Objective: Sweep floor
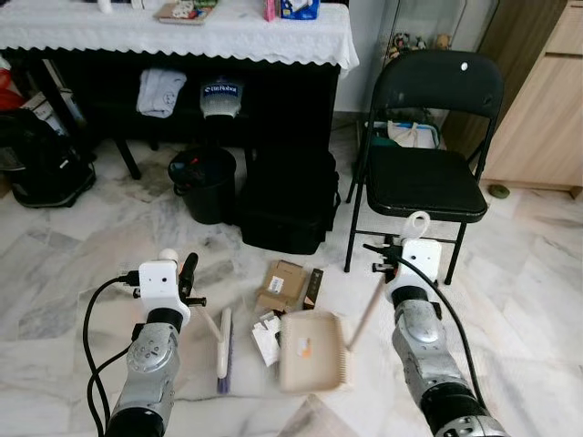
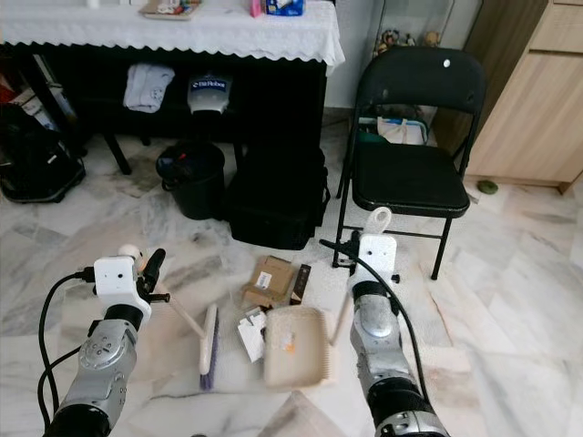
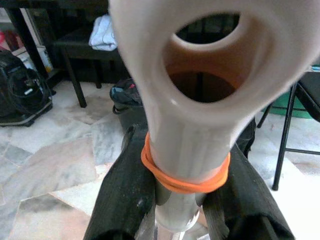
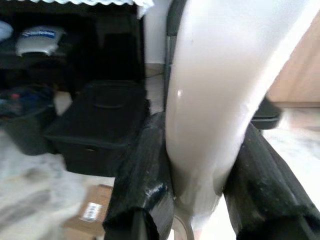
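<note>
Two pincers, left (image 3: 177,210) gripping one broom (image 1: 222,348), right (image 4: 200,200) one dustpan (image 1: 311,351).

Your left gripper (image 3: 175,200) sits low and forward, black fingers (image 3: 125,200) clamped on the broom handle (image 3: 185,100). Your right gripper (image 4: 200,195) is held just as low, fingers (image 4: 145,190) closed around the dustpan handle (image 4: 220,100). Both silver forearms reach forward, wrists level.

Long-handled broom with purple bristles lying on pale marble floor (image 1: 82,264), beige handle angled upward, cream dustpan (image 1: 312,350) flat beside it, its thin handle rising rightward, cardboard litter (image 1: 281,284) just beyond
</note>
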`<state>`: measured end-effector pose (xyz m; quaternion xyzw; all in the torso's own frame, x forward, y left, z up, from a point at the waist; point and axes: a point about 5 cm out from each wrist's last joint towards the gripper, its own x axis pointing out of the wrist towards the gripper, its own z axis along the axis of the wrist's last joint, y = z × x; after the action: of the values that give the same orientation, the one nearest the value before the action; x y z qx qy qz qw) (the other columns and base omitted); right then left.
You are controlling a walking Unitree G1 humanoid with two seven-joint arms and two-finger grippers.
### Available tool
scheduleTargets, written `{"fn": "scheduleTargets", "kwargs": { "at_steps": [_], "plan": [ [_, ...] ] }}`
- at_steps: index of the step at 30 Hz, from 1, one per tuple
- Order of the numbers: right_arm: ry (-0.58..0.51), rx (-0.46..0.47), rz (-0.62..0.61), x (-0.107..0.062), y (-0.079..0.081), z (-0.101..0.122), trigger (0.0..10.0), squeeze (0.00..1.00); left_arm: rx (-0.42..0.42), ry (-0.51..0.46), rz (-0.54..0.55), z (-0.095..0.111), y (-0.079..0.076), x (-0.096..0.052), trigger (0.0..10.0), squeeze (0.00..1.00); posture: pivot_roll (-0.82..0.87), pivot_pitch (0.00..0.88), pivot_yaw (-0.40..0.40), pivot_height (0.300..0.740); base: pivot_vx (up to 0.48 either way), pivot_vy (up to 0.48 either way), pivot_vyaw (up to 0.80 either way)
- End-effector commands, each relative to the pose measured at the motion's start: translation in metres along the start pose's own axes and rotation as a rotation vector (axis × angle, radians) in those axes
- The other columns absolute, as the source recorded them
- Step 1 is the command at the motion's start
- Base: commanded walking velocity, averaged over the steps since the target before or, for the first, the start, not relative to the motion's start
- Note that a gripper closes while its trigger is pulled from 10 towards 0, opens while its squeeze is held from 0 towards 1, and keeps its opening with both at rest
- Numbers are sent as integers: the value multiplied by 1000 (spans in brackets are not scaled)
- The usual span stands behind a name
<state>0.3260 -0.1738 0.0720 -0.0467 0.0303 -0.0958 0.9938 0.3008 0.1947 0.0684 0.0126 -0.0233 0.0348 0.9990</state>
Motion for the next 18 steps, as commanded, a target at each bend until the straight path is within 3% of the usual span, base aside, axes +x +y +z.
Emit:
{"fn": "scheduleTargets", "kwargs": {
  "at_steps": [1, 6, 12, 18],
  "plan": [
    [15, -26, -37, 0, -6, -2, 10000, 0, 5, -30, 3, 5, 1, 1, 10000, 0, -2, 86, -2, 740, 0, 0, 0],
    [63, -74, -113, 0, -16, -9, 10000, 0, 3, -29, 8, 4, 2, 0, 10000, 0, 1, 87, -3, 740, 0, 0, 0],
    [85, -92, -127, 1, -17, -11, 10000, 0, -5, -24, 7, 3, 1, 0, 10000, 0, 0, 85, -3, 740, 0, 0, 0],
    [80, -53, -54, 2, -6, -10, 10000, 0, -9, -17, -1, 2, -1, 0, 10000, 0, -1, 78, -4, 740, 0, 0, 0]
  ]
}}
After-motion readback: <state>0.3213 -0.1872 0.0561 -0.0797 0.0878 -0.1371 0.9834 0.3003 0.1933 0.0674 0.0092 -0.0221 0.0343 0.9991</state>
